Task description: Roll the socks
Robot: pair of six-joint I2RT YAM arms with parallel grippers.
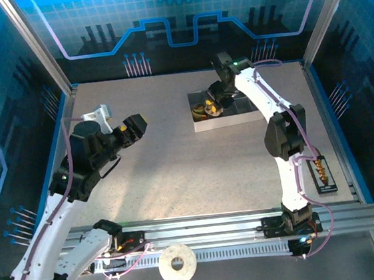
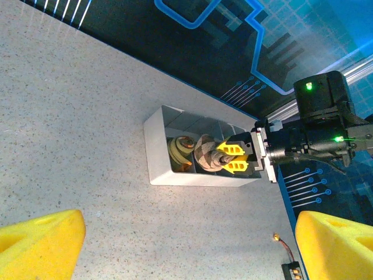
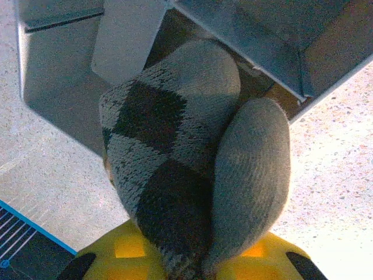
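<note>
1. The socks [image 1: 207, 109] lie in the upper middle of the top view, at the left end of the grey tray [image 1: 232, 122] on the table [image 1: 177, 174]. The right gripper [image 1: 215, 105] is above the tray, holding the brown check one. The left gripper [image 1: 132, 129] hangs at the middle left, well apart, so the right arm is plainly the nearer.

2. In the left wrist view, the olive sock [image 2: 180, 151] sits rolled in the tray's [image 2: 157, 146] end compartment, and the brown check sock [image 2: 205, 153] is held over the one just beside it. The right gripper [image 2: 228, 158] comes in from the right of the frame, its jaws drawn close on the near end of the brown check sock. The left gripper's [image 2: 187, 236] own jaws stand wide apart at the bottom corners and hold nothing.

3. In the right wrist view, the brown check sock [image 3: 169, 157] rises from between the right gripper's [image 3: 201, 265] jaws at the bottom edge, pinched there. It runs straight up the frame over the tray [image 3: 64, 76]. Its long axis is therefore in line with the jaws' reach. Since it is already over its compartment, the coming move is likely a letting-go and a straight pull back along that line.
</note>
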